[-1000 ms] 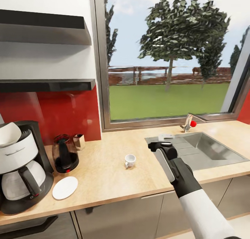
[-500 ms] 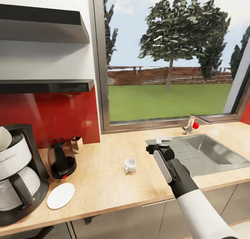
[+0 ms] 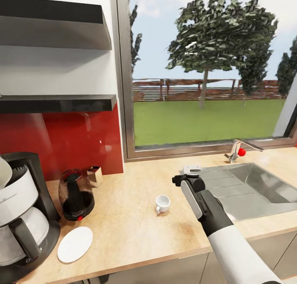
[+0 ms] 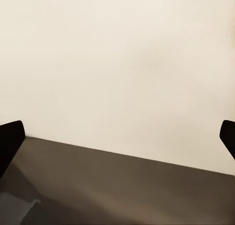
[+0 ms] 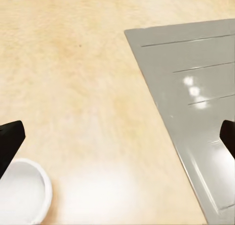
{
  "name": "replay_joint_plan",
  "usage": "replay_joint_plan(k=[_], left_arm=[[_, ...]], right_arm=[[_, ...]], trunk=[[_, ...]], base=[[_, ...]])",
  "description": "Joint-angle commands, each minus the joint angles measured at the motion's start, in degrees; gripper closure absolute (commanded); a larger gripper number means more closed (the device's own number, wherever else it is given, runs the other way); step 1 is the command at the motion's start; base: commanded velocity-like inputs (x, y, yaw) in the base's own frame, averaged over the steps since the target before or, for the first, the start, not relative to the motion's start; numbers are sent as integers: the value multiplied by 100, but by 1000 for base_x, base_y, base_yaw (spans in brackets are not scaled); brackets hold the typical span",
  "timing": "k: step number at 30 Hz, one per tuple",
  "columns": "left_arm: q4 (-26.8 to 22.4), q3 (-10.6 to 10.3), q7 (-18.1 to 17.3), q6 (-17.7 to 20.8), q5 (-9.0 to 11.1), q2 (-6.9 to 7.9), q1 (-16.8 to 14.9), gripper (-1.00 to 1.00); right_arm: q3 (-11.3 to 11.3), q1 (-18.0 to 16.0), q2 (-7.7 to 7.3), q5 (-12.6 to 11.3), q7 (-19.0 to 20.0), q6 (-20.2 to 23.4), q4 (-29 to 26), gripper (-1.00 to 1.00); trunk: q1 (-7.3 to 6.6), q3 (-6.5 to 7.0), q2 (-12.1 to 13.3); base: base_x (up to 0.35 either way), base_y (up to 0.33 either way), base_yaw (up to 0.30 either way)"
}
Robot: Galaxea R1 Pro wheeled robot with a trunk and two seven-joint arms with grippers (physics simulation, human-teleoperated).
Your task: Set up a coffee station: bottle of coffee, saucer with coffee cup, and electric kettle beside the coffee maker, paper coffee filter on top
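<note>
- The right hand (image 3: pixel 186 178) is held released above the pale wood-grain table (image 3: pixel 123 230), beside the brushed steel sink (image 3: pixel 251 189).
- The left hand (image 4: pixel 117 137) is spread wide before a plain wall.
- A small white cup (image 3: pixel 162 203) stands on the table, well apart from the flat round saucer (image 3: pixel 75 244) near the coffee maker (image 3: pixel 20 218).

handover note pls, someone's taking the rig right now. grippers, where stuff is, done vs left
Right gripper: open, empty, hovering over the counter beside the sink, with the coffee cup just to its left.
Left gripper: open, empty, fingertips facing a plain wall.
Coffee maker: on the countertop, with what looks like a paper filter on top.
Electric kettle: beside the maker.
Saucer: in front of the kettle, near the maker, nothing on it.
A small brown container stands behind the kettle; possibly the coffee, can't confirm.
Left: put cup on saucer, verify coffee bottle.
</note>
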Motion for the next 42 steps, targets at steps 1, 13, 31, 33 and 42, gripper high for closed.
replay_joint_plan(k=[1, 13, 31, 33, 42], left_arm=[[-5, 3, 13, 21, -16, 0, 4, -100], [-7, 3, 13, -13, -35, -28, 9, -100], [-7, 3, 13, -7, -35, -20, 9, -100], [-11, 3, 13, 6, -37, -19, 9, -100], [-1, 3, 13, 21, -35, -4, 14, -100]], right_arm=[[10, -2, 4, -73, -41, 9, 33, -100], [1, 7, -11, -567, 11, 17, 182, -100], [-42, 10, -122, -578, 11, 7, 1007, -100], [-43, 11, -154, -578, 11, 3, 1023, -100], [-43, 10, -163, -578, 11, 1, 1033, -100]], trunk=[[2, 0, -3], [2, 0, -3], [2, 0, -3], [2, 0, -3], [2, 0, -3]], base=[[21, 13, 208], [3, 2, 267], [0, 0, 27], [0, 0, 0], [0, -116, 0]])
